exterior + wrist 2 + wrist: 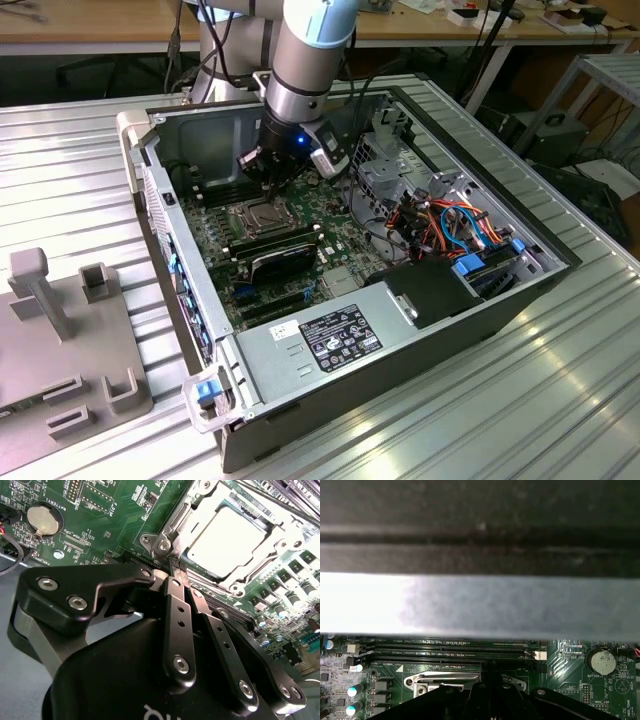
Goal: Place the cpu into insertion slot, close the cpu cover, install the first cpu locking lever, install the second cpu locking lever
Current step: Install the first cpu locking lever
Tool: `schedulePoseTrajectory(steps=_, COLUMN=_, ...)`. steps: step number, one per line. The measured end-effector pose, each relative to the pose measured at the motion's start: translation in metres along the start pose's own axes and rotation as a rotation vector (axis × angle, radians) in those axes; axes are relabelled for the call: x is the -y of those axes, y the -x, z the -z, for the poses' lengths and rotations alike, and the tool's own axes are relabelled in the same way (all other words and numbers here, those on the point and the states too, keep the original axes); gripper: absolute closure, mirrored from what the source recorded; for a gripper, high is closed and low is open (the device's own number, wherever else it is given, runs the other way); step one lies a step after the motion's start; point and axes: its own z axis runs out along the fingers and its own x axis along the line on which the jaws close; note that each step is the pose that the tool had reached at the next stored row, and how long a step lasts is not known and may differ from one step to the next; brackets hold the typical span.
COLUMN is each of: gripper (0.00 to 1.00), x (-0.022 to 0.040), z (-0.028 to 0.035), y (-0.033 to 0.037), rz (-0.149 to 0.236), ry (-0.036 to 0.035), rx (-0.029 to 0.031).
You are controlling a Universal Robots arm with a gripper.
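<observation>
at the gripper [176, 569]: closed, with the two black fingers [177, 625] lying side by side and the tips together. cannot tell if something thin is caught between them. hangs low inside the open computer case [150, 170], with the tips at one corner of the cpu cover [172, 530]; touching it or just above it, cannot tell which.

in the insertion slot [241, 216], already seated: the cpu [227, 537], silver face up. around it, lying flat and down: the cover, with its square window framing the chip.

just beside the slot, on the green circuit board [120, 510]: long black memory slots [450, 652]. a little further along the board: a round coin battery [44, 519].

at the near side of the case: a grey power supply [330, 340] with a label on top. toward the exterior view's right: a bundle of orange and blue cables [455, 225].

under the case: a ribbed metal table [560, 400]. on it, at the exterior view's left and close beside the case: a grey fixture block [60, 340].
</observation>
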Motion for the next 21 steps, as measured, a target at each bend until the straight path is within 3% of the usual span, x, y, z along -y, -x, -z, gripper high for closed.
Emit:
schedulePoseTrajectory(steps=6, gripper=0.89, x=-0.0001, z=0.0009, y=0.0027, rz=0.0, ry=-0.0001, rx=-0.0012)
schedulePoseTrajectory(steps=11, gripper=0.89, x=-0.0009, z=0.0042, y=0.0038, rz=0.001, ry=0.0048, rx=0.0014)
schedulePoseTrajectory(steps=21, gripper=0.89, x=-0.0016, z=0.0116, y=0.0034, rz=0.001, ry=0.0099, rx=0.0008)
